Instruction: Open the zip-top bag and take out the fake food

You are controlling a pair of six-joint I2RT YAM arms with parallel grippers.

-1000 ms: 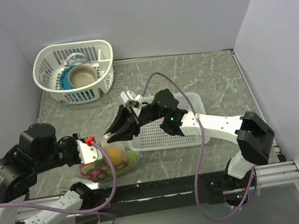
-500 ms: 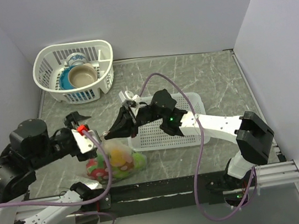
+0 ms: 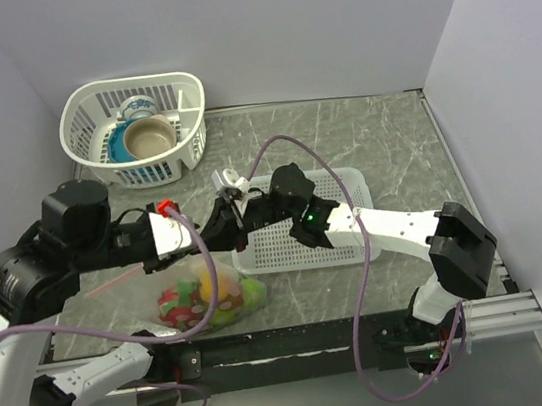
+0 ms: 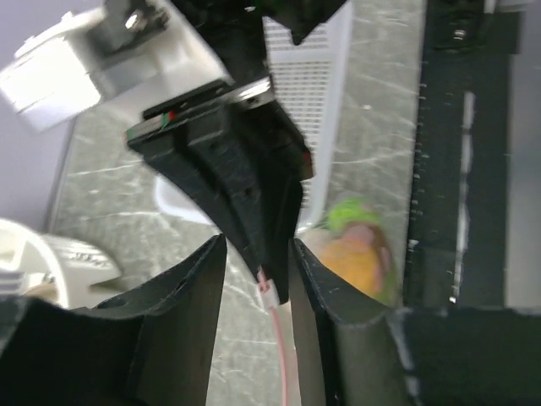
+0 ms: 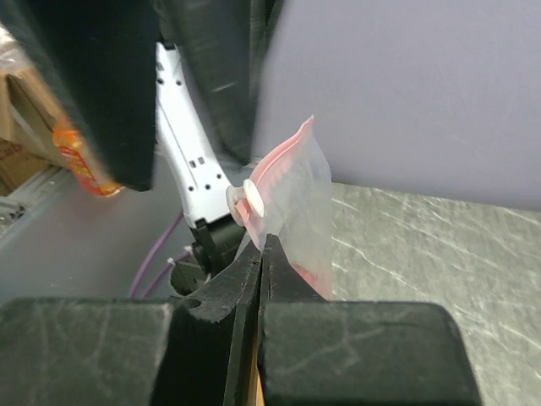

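Right pincer (image 5: 260, 244), I see, pinches the zip-top bag (image 5: 297, 199) by its edge; left pincer (image 4: 254, 258) stands spread astride that edge.

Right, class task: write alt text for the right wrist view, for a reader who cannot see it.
The right gripper, jaws shut, pinches the clear zip-top bag by its edge, pink zipper strip and white slider just above. The left gripper looms blurred at upper left; grey marbled table behind.
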